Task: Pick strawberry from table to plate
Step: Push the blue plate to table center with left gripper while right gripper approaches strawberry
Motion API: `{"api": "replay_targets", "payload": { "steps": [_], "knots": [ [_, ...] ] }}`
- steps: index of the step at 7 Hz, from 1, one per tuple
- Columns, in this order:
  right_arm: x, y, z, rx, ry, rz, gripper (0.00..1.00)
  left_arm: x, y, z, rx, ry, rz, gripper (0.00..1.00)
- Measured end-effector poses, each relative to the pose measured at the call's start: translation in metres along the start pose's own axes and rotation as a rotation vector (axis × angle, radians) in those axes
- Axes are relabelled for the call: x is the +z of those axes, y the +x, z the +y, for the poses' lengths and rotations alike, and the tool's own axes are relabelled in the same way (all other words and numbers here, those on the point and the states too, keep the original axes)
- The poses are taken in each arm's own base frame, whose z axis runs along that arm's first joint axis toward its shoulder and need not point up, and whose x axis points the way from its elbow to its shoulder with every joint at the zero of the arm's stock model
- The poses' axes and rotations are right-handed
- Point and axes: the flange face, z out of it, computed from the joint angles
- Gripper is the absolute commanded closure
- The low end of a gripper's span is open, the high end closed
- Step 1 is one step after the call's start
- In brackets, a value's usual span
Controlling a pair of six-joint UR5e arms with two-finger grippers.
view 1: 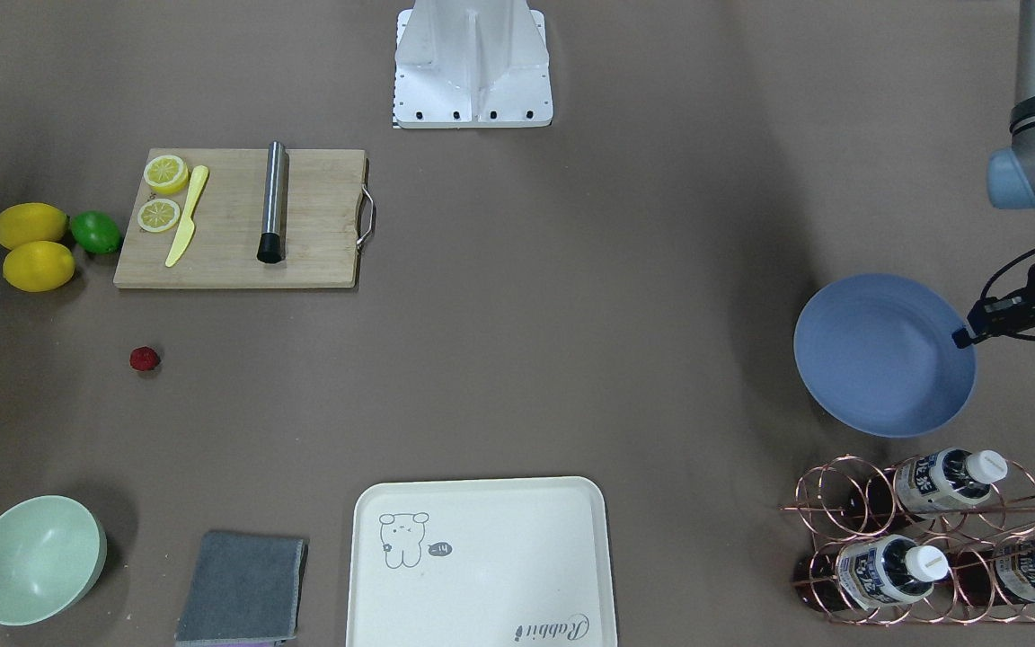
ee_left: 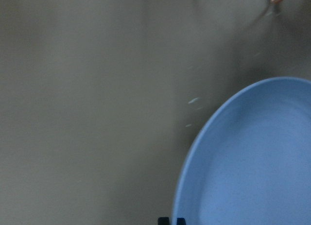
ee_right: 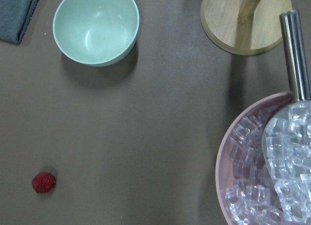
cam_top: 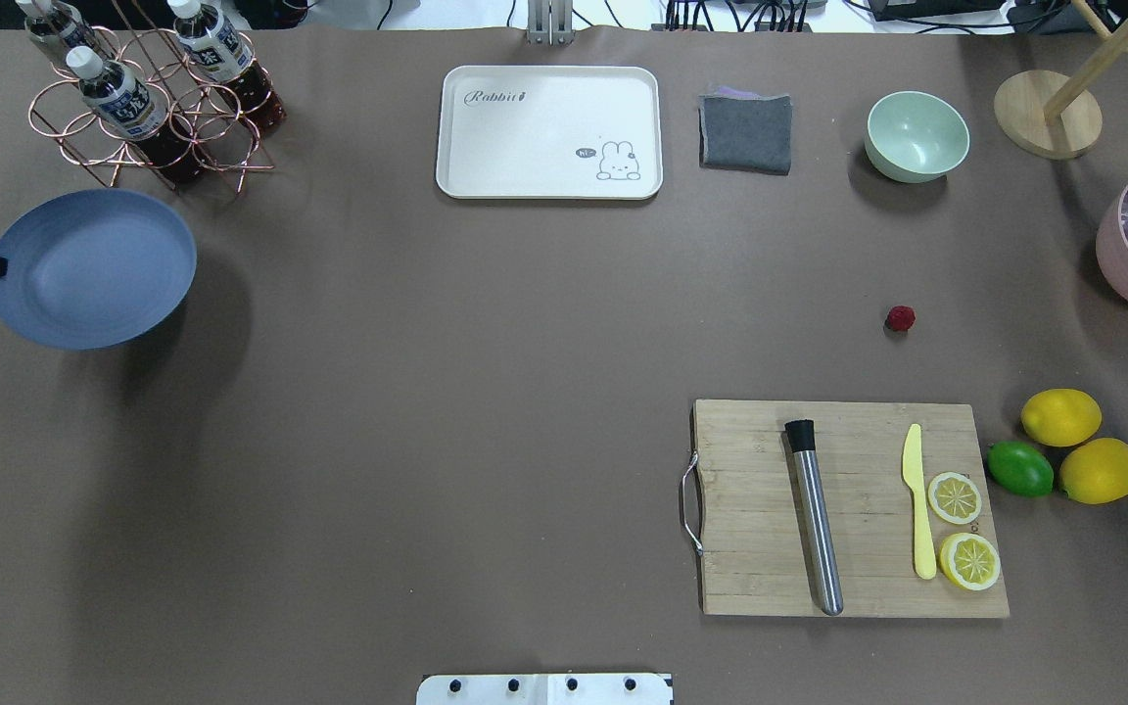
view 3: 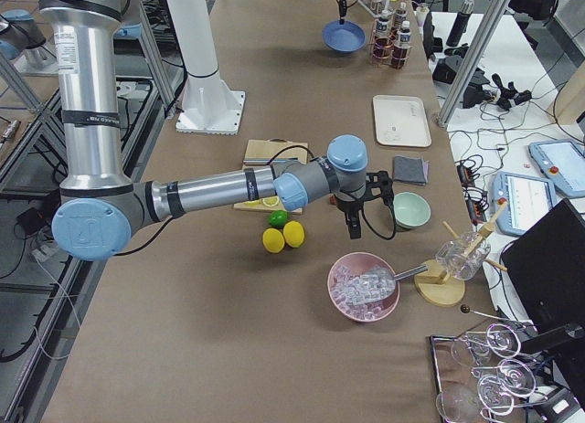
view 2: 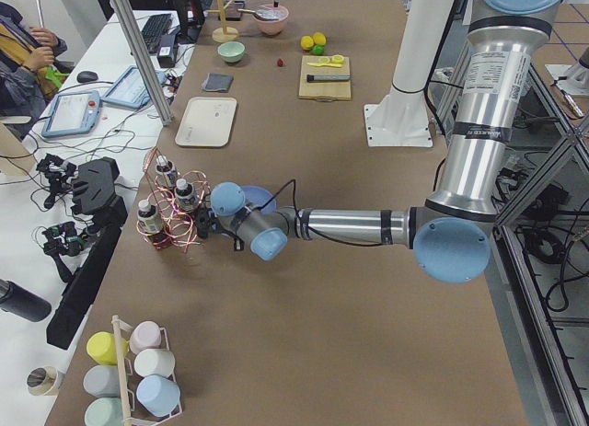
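Right claw (view 3: 356, 224): hangs above the tabletop (view 1: 517, 359) with its fingers pointing down. It carries nothing that I can see, and it stands wide open.
Strawberry (ee_right: 43, 182): lies alone on the bare tabletop, near this claw but not under it, a little to its left and toward the robot. Nothing touches it.
Left claw (view 1: 965, 338): seems clamped on the rim of the plate (view 1: 881, 355), holding it off the surface and somewhat tilted.
Plate, from the right claw: well apart, at the other end of the tabletop.
Step, as I judge: the picking is not yet begun.
Risk at the grasp: the berry is tiny and round, so fingers closing off-centre could push it away or squash it.
Risk beside the claw: the pink ice bowl (ee_right: 219, 174) is close on its right, and a careless descent could knock it.
Risk at the plate: the dish is tilted, so a dropped berry may roll off.
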Motion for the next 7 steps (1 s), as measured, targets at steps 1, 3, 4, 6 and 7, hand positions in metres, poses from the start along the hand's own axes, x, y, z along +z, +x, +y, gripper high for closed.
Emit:
{"api": "replay_targets", "payload": {
  "steps": [1,3,4,6,7],
  "knots": [
    [0.007,-0.017,-0.013,0.010,-0.004,-0.009,0.00,0.011,0.070,0.009,-0.061,-0.007,0.037,1.00],
    [0.029,-0.047,-0.019,0.014,-0.029,-0.018,0.00,0.063,0.206,0.056,-0.164,-0.011,0.071,1.00],
    [0.043,-0.060,-0.018,0.008,-0.046,-0.013,0.00,0.090,0.259,0.081,-0.192,0.003,0.075,1.00],
    [0.068,-0.078,-0.022,-0.002,-0.077,-0.004,0.00,0.138,0.345,0.138,-0.235,0.022,0.079,1.00],
    [0.076,-0.088,-0.026,0.000,-0.086,-0.007,0.00,0.156,0.370,0.164,-0.242,0.029,0.083,1.00]
  ]
}}
